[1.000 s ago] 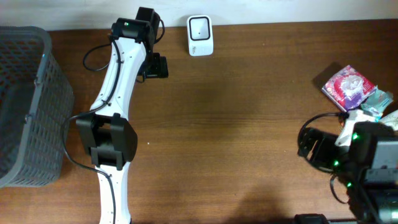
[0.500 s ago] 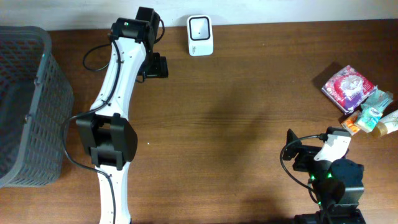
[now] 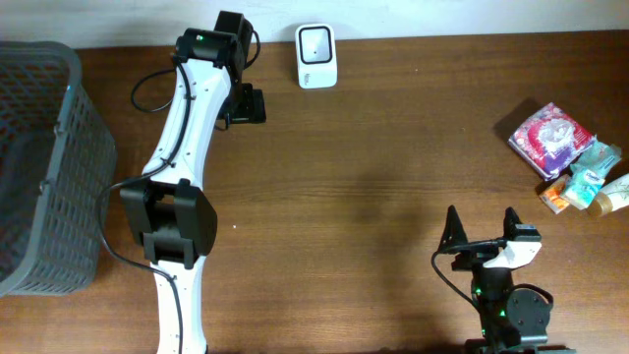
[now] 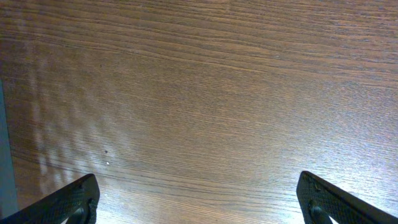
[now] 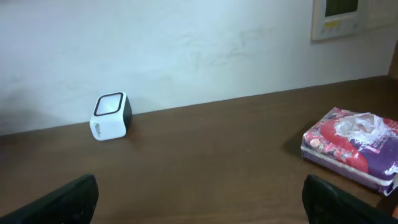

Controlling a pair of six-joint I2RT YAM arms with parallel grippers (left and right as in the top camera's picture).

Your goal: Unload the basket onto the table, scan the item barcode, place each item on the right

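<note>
**Right arm back at the near edge, both grippers empty**

Since a second ago the right arm [image 3: 511, 307] has drawn away from the right edge of the wooden table [image 3: 393, 147], where it had been covering part of the goods lying there. It now sits folded at the near edge. The right gripper [image 3: 481, 228] points toward the far side with its fingers spread wide and nothing between them. Its wrist view shows the two dark fingertips at the lower corners, with the scanner, the packet and the wall ahead.

The left arm [image 3: 182, 147] has not moved. It reaches up the left half of the table to the far edge. There the left gripper [image 3: 247, 104] hangs with its fingers likewise spread wide over bare wood, holding nothing.

The pink-and-purple packet [image 3: 550, 136] lies flat near the right edge, well apart from both grippers. Just beside it, toward the near side, lie a teal packet [image 3: 594, 160], a cream tube [image 3: 617, 193] and a small orange item [image 3: 553, 198]. The whole group is now uncovered.

The white barcode scanner [image 3: 316, 56] stands at the far edge by the wall [image 5: 186, 50], its pale window on the top face. It is near the left gripper and well apart from the packet. A grey mesh basket [image 3: 39, 167] stands at the left edge.
</note>
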